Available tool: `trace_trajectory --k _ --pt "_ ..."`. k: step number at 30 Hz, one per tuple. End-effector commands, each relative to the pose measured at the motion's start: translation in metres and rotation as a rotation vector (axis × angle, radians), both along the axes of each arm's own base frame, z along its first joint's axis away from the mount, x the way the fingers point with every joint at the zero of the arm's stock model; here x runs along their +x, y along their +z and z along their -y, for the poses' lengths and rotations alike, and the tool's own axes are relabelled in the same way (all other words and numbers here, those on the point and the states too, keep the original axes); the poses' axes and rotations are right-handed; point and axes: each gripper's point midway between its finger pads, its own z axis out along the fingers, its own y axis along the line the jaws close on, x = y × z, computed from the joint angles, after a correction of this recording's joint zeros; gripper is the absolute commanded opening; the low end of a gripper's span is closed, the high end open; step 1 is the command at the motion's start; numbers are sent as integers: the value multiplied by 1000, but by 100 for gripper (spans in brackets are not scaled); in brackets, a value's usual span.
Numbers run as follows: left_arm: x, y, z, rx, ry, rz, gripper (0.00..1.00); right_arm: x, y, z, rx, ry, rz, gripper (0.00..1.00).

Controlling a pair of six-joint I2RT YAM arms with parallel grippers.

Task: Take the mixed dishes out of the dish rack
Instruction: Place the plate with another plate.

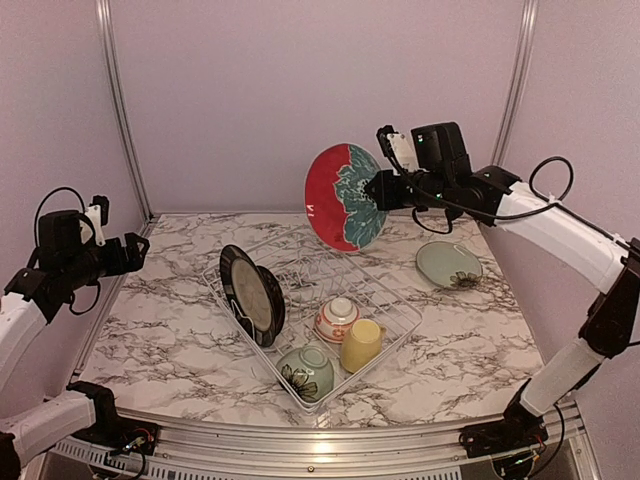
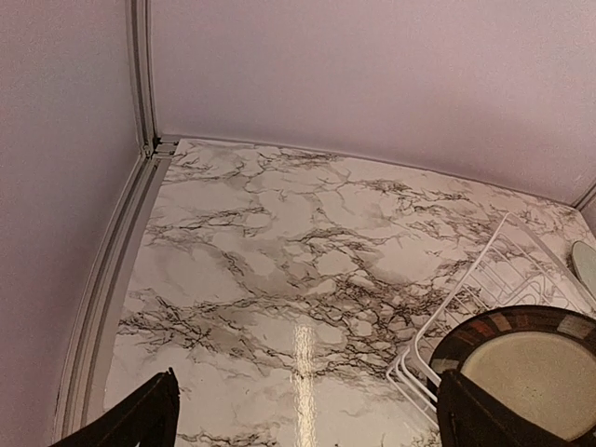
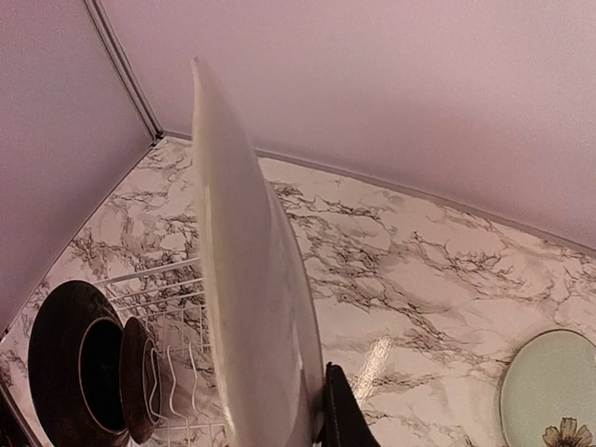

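My left gripper hangs off at the left side, wide open with nothing in it, so I leave it alone for now. The two black-rimmed plates stand on edge at the left end of the dish rack. The green flowered bowl, the small red-patterned bowl and the yellow cup sit at its near end. Up in the air, above the far end of the rack, is the red-and-teal plate. It stands on its edge, and my right gripper is pinched tight on its rim. I think this is the carrying step. I should move the plate slowly to the right and keep it high, so it does not bump the wire tines. Then I should tip it flat and bring it down gently near the teal flowered plate, which lies on the table to the right of the rack. I must not let go until the plate rests on something, because the grip is only on the edge and it could slip.
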Motion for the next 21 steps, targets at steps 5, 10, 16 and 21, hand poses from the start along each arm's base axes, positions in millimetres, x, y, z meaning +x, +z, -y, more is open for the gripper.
trace_trajectory --k 5,10,16,21 --pt "-1 -9 -1 30 -3 -16 99 0 107 66 500 34 143 0" --pt "-2 -8 0 26 -7 -12 99 6 99 123 649 -26 112 0" --pt "-1 -9 2 19 -17 -14 99 8 67 196 795 -135 59 0" --pt "-1 -9 2 18 -18 -15 99 19 11 253 886 -307 -24 0"
